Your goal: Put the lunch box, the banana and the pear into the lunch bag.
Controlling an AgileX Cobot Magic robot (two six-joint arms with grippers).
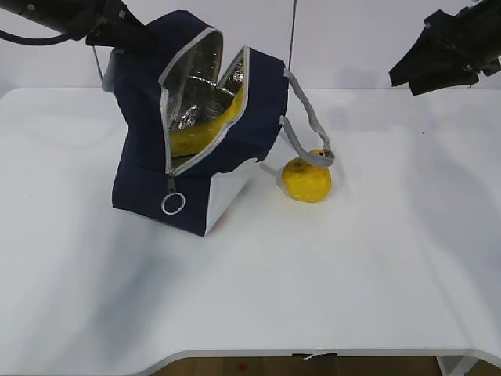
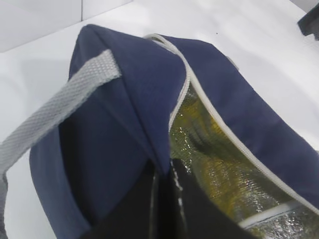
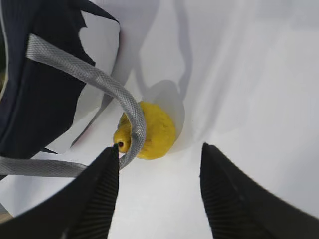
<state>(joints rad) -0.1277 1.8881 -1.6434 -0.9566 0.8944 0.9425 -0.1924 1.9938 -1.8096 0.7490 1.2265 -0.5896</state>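
1. Navy fabric fills the centre-left of the exterior view: we see the lunch bag [image 1: 196, 133] tilted, its mouth open and the banana [image 1: 205, 129] showing yellow against the foil lining. The pear [image 1: 307, 179] sits on the table [image 1: 352, 274] just right of the bag, with a grey handle [image 1: 307, 129] draped over its top. We cannot see the lunch box. The right gripper [image 1: 427, 74] hangs at the upper right, well apart from the pear.

2. From the left wrist view, we see the left gripper [image 2: 163, 172], pressed together, pinching the bag's top edge at the bottom of the frame. If that pinch slips, we judge the mouth would flop shut.

3. In the right wrist view, the spread jaws frame the pear at centre. We fear the strap could snag a finger, dragging the bag or rolling the pear away.
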